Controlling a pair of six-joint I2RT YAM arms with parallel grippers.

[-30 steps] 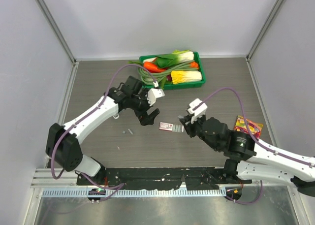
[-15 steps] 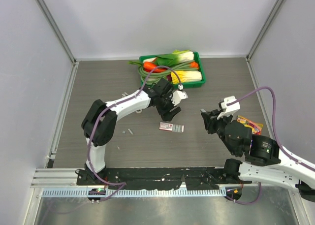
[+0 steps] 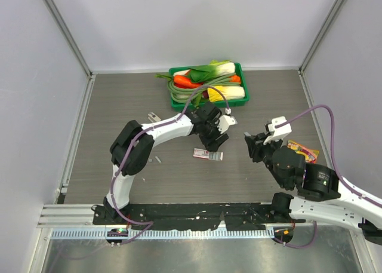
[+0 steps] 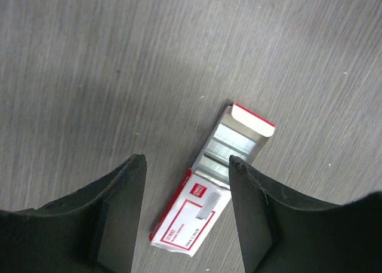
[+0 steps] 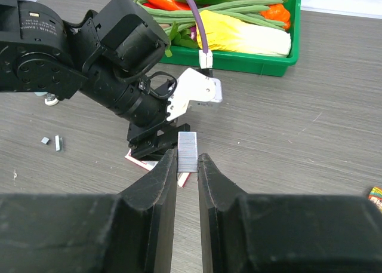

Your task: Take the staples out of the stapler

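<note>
My right gripper (image 5: 188, 156) (image 3: 253, 144) is shut on a short silvery strip of staples (image 5: 187, 147), held above the table. My left gripper (image 4: 186, 159) (image 3: 212, 143) hangs open over a small red-and-white staple box (image 4: 182, 225) (image 3: 207, 155). Its fingers straddle the box without touching it. The box's tray (image 4: 237, 143) is slid out, with more strips inside. Loose grey staples (image 3: 157, 159) (image 5: 57, 143) lie to the left. A small pale object that looks like the stapler (image 3: 154, 116) lies behind the left arm, and in the right wrist view it is mostly hidden.
A green tray (image 3: 241, 100) (image 5: 262, 67) of toy vegetables stands at the back. A colourful packet (image 3: 301, 151) lies on the right, by the right arm. The left arm's elbow (image 3: 126, 146) bends low over the table's left middle.
My left gripper swung right to above the staple box and its jaws narrowed. The right arm drew back to the right with the strip, then held still.
</note>
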